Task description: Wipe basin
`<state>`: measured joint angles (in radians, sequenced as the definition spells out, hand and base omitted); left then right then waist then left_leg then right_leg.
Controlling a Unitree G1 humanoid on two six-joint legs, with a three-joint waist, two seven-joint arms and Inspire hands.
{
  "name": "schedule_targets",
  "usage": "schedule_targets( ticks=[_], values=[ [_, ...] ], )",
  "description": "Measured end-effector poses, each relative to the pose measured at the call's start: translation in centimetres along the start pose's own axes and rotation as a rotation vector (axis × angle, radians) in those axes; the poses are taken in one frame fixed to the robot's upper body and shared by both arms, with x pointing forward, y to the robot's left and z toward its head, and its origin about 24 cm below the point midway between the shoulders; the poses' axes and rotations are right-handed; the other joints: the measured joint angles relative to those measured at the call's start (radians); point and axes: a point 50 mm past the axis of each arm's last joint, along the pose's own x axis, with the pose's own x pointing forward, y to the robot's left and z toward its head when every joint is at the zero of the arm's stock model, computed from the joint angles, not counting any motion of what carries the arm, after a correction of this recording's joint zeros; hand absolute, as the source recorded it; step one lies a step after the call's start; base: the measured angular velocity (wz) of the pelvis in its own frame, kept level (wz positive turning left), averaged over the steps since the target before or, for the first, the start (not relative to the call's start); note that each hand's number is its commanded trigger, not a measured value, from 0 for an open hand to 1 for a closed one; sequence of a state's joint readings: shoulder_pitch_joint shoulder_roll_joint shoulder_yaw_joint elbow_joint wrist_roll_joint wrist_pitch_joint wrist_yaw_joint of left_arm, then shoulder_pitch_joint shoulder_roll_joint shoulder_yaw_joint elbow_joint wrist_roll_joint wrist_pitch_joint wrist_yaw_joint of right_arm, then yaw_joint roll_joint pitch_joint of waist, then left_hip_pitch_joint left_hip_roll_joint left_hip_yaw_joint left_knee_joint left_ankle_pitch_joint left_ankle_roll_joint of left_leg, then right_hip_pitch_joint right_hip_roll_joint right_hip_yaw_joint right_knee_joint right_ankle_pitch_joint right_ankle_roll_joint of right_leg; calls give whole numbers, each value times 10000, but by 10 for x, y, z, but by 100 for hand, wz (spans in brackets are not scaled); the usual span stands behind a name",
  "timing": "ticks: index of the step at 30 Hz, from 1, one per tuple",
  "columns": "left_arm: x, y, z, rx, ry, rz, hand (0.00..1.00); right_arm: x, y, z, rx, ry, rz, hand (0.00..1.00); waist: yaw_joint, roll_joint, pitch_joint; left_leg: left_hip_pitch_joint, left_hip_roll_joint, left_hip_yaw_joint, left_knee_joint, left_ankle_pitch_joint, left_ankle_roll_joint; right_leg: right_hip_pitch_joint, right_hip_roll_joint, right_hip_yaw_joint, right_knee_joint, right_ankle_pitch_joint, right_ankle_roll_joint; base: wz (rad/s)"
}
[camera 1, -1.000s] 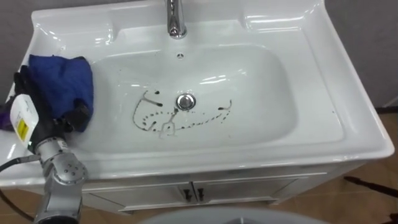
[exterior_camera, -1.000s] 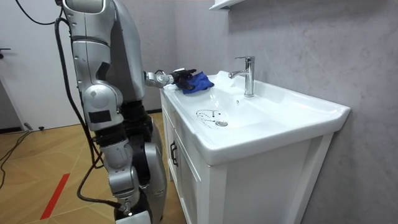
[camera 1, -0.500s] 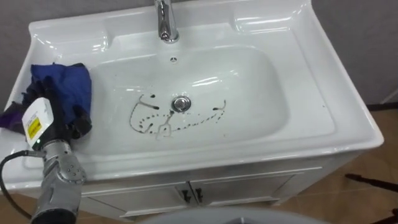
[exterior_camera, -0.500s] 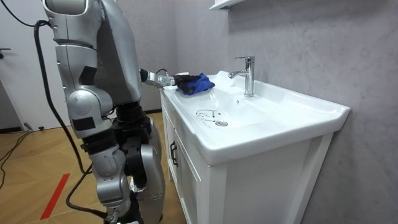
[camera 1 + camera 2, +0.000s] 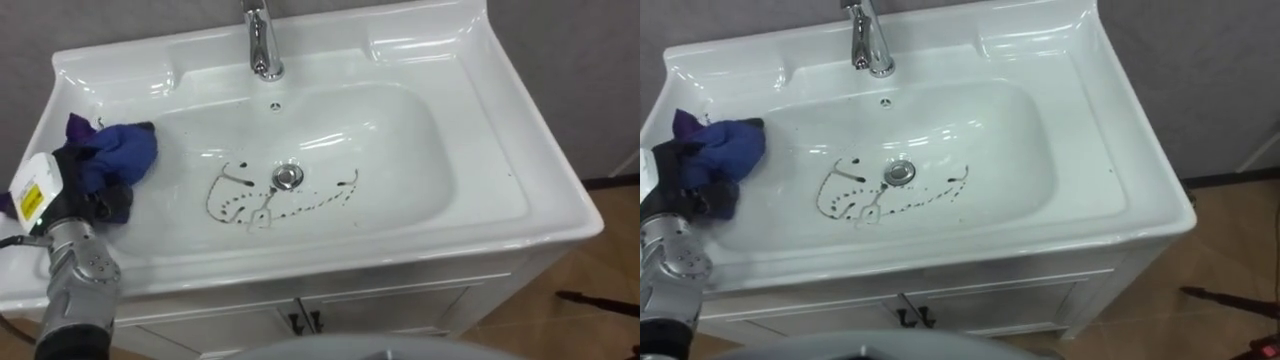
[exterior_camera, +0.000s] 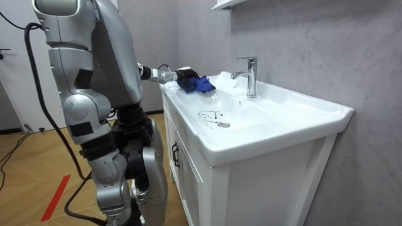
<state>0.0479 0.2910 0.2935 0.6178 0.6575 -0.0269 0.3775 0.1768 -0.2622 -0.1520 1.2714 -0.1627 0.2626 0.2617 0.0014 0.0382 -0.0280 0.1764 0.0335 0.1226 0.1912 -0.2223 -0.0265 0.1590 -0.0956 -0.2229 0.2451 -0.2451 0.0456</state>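
The basin (image 5: 400, 150) carries dark marks (image 5: 262, 212) around its drain (image 5: 288, 177). They lie to the right of the blue cloth (image 5: 120, 155), which is bunched at the left rim in the left robot hand's (image 5: 75, 195) curled grip.

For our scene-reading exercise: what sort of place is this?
Probably a bathroom: a white basin with a chrome tap sits on a cabinet, and the left hand holds a blue cloth.

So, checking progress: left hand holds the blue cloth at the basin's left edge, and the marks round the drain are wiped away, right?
No: the left eye view shows dark marks still round the drain. The left hand does hold the blue cloth at the basin's left edge.
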Motion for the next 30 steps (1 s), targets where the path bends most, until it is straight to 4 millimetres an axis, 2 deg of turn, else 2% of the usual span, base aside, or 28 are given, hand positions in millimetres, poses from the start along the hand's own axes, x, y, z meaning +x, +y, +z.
schedule_targets(
  ticks=[12,23,26,27,28,30],
  values=[
    [4,3,2,88,130,27,100,-1,-3,5,-44,-214,-261,0,4,17,12,-2,-39,4,-16,5,-8,-34,-51,-31,126,-178,13,1],
    [9,11,16,-259,-66,162,100,-3,-3,21,20,-949,-205,0,6,-24,28,-332,-53,-176,80,4,-8,-172,-72,-228,90,-190,19,6],
    [8,16,21,-343,-159,422,100,-3,-3,23,132,-1242,-195,0,-17,-81,112,-420,-54,-179,109,4,-8,-200,-69,-266,21,-191,21,3],
    [8,20,25,-396,-253,610,100,-3,-3,24,236,-1344,-223,0,-100,-144,180,-521,-52,-191,174,4,-8,-225,-60,-311,-41,-186,21,15],
    [7,22,27,-414,-354,766,100,-3,-2,25,243,-1429,-268,0,-142,-194,214,-635,-51,-239,227,3,-9,-293,-60,-369,-41,-185,19,15],
    [7,26,29,-449,-482,930,100,-3,-2,25,223,-1490,-341,0,-187,-249,250,-797,-53,-306,328,3,-9,-383,-56,-400,-36,-176,9,12]
  ],
)
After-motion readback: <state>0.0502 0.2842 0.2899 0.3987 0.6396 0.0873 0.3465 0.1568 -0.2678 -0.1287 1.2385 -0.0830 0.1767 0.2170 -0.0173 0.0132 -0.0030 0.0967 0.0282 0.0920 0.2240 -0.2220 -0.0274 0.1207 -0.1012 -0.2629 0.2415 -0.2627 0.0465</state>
